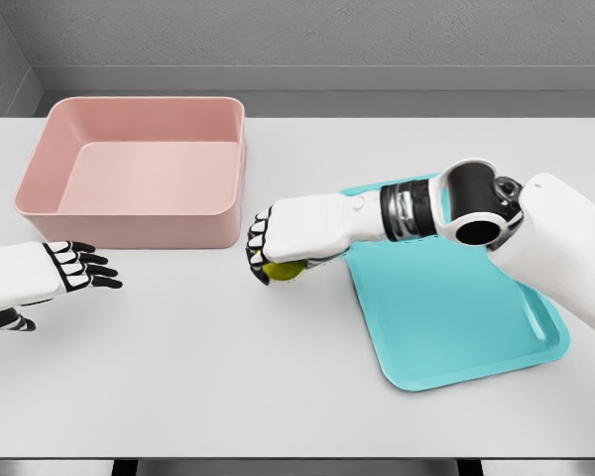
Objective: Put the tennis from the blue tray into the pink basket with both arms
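Tennis ball (283,270) within right robot hand (278,243)

Bright, even overhead light — soft shadows under the table's (278,387) objects, crisp render, no glare or blur.

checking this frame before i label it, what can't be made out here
Head view only:
- Tennis ball: mostly covered by the right hand; whether it touches the table is unclear.
- Blue tray: far edge hidden behind the right forearm.
- Left hand: arm cut off by the picture's left edge.
- Pink basket: near inside wall hidden by its rim.
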You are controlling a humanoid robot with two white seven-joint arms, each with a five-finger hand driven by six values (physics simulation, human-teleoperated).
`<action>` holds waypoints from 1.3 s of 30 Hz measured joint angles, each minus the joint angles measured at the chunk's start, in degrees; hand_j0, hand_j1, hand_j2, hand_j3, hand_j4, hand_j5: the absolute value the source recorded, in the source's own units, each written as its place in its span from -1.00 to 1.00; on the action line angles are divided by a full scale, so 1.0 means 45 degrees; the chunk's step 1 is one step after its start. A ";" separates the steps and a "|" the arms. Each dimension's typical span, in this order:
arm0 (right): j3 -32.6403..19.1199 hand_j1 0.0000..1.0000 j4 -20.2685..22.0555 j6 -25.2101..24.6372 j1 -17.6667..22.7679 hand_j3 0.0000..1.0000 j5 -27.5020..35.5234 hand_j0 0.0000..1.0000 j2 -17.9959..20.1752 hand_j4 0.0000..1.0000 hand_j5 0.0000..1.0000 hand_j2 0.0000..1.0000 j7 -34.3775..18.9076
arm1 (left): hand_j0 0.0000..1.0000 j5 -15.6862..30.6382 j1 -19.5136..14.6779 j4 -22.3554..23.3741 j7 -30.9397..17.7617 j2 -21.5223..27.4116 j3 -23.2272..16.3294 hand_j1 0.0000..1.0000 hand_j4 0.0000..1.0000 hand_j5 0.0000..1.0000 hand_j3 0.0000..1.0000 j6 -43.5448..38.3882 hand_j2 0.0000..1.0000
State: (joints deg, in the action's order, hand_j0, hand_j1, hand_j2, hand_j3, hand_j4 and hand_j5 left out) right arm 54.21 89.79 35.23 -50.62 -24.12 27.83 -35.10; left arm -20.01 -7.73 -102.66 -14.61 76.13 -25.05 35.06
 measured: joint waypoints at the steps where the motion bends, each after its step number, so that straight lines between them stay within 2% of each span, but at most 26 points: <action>1: 0.0086 -0.08 -0.0268 -0.0003 -0.0097 -0.08 -0.0059 -0.08 -0.0229 -0.08 -0.08 -0.08 0.0002 | 1.00 -0.0002 0.0019 0.0000 0.0000 -0.0002 -0.0001 1.00 1.00 1.00 1.00 0.0000 1.00; 6: 0.0501 -0.08 -0.1117 0.0002 -0.0098 -0.08 -0.0393 -0.08 -0.1225 -0.08 -0.08 -0.08 0.0002 | 1.00 -0.0009 0.0020 0.0000 0.0000 -0.0006 0.0001 1.00 1.00 1.00 1.00 0.0000 1.00; 16: 0.1409 -0.08 -0.1764 -0.0007 -0.0293 -0.08 -0.0878 -0.08 -0.2783 -0.08 -0.08 -0.08 0.0008 | 1.00 -0.0009 0.0039 -0.0003 0.0000 -0.0007 0.0000 1.00 1.00 1.00 1.00 0.0000 1.00; 19: 0.1466 -0.08 -0.2398 -0.0016 -0.0488 -0.08 -0.0939 -0.08 -0.3201 -0.08 -0.08 -0.08 0.0014 | 1.00 -0.0006 0.0039 -0.0009 0.0000 -0.0007 -0.0001 1.00 1.00 1.00 1.00 0.0000 1.00; 22: 0.1488 -0.08 -0.3437 -0.0016 -0.0547 -0.08 -0.1045 -0.08 -0.3637 -0.08 -0.08 -0.08 0.0015 | 1.00 -0.0007 0.0039 -0.0016 0.0000 -0.0007 0.0000 1.00 1.00 1.00 1.00 0.0000 1.00; 25: 0.1502 -0.08 -0.3952 -0.0009 -0.0547 -0.08 -0.1182 -0.08 -0.3961 -0.08 -0.08 -0.08 0.0013 | 1.00 -0.0010 0.0039 -0.0014 0.0000 -0.0007 0.0002 1.00 1.00 1.00 1.00 -0.0001 1.00; 39: 0.2021 -0.08 -0.4146 -0.0015 -0.0664 -0.08 -0.1314 -0.08 -0.4967 -0.08 -0.08 -0.08 0.0015 | 1.00 -0.0017 0.0039 -0.0004 0.0000 -0.0007 0.0001 1.00 1.00 1.00 1.00 -0.0001 1.00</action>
State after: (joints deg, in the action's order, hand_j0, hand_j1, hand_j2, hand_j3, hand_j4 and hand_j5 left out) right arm 63.31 71.13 35.17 -53.61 -30.03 5.48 -35.04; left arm -20.08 -7.56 -102.67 -14.61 76.10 -25.05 35.06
